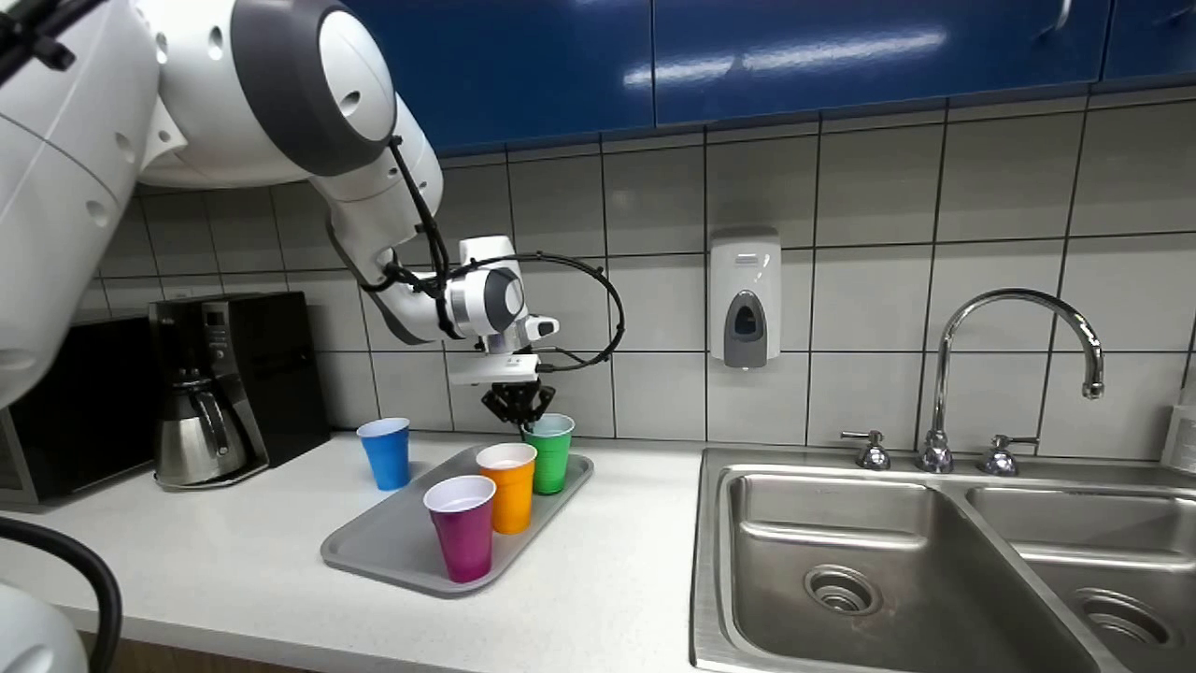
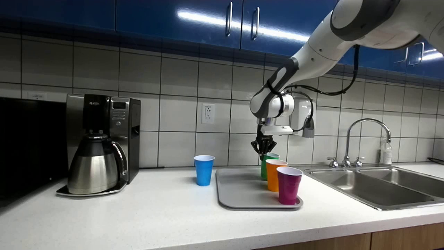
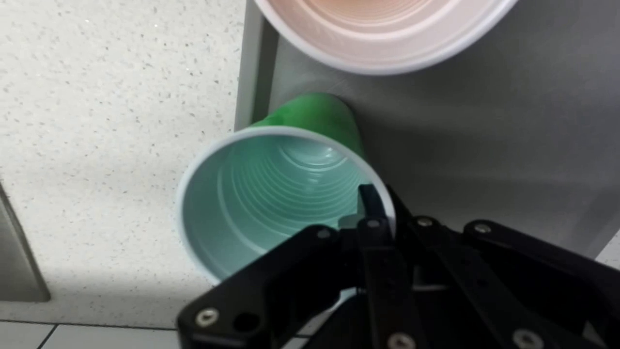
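On the gray tray (image 1: 388, 544), a white-rimmed green cup (image 3: 286, 194), ridged inside, has one side pinched between the fingers (image 3: 372, 201).

In exterior view, you look from above counter (image 1: 635, 561) toward wall (image 1: 659, 308), sink (image 1: 832, 523) at 4 o'clock. In exterior view, you face same wall, coffee maker (image 2: 100, 147) at 9 o'clock. Both stand well back, share tray (image 1: 402, 528). Wrist view: close, down into green cup (image 3: 286, 194).

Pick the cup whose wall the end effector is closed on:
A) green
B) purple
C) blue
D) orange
A: in the wrist view, the end effector is shut across the wall of the green cup, reaching down both inside and outside it.
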Robot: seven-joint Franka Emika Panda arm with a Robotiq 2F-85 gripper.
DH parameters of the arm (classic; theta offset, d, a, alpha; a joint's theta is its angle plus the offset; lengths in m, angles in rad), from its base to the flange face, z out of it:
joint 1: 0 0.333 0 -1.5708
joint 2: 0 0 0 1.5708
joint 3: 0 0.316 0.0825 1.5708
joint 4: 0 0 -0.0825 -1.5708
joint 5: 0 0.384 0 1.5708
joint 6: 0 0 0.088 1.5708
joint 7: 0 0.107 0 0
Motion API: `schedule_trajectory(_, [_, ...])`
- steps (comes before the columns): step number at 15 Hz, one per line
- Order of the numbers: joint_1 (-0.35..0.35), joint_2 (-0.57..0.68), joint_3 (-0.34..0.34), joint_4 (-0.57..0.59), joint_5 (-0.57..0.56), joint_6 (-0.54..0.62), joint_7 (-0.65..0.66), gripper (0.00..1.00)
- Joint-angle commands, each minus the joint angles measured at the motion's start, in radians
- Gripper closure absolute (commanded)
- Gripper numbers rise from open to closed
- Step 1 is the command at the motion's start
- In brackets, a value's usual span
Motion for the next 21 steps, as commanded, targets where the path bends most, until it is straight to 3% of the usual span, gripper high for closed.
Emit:
schedule_trajectory(1, [0.02, -0.013, -0.021, -0.011, -0.034, 0.006, 0.012, 0.99])
schedule_trajectory(18, [0.041, 0.003, -0.04, -0.006, -0.063, 0.005, 0.027, 0.99])
schedule_trajectory(19, [0.043, 0.003, -0.042, -0.006, -0.066, 0.002, 0.028, 0.71])
schedule_trajectory(20, [0.043, 0.003, -0.042, -0.006, -0.067, 0.002, 0.029, 0.7])
schedule_trajectory(21, [0.043, 0.003, -0.043, -0.007, -0.069, 0.003, 0.03, 0.63])
